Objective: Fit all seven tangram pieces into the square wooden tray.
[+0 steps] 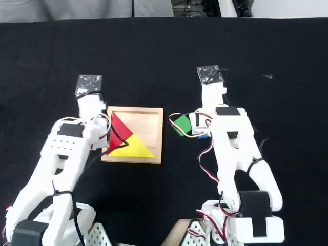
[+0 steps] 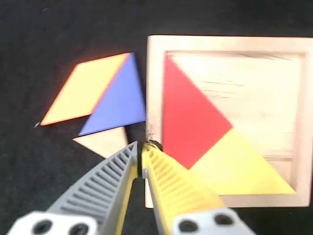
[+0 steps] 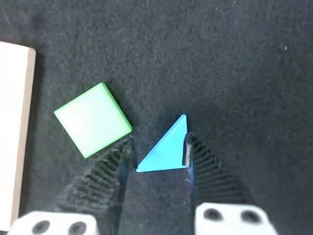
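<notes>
1. The wooden tray [image 1: 148, 123] lies flat between the two arms, within reach of both. About half of its floor is bare.
2. The red triangle [image 2: 188, 120] and the yellow triangle [image 2: 239, 166] lie flat in the tray. They meet along one edge and fill the corner nearest the left arm. My guess is that the big pieces go in first, to frame the rest.
3. The left claw [image 2: 141, 156] is pinched closed with nothing visible between its jaws. Its tip is at the tray's rim beside the red triangle, probably to nudge.
4. The right claw [image 3: 156, 147] is partly open, well off the tray's far side.
5. An orange slanted piece [image 2: 83, 90] and a violet triangle [image 2: 120, 100] lie touching, just outside the tray on the left claw's side.
6. The green square [image 3: 93, 120] lies near the tray's other side.
7. The blue triangle [image 3: 168, 149] lies beyond the square from the tray, between the right claw's jaws and apparently lined up for gripping.
8. A cream triangle [image 2: 105, 142] lies by the violet one.
</notes>
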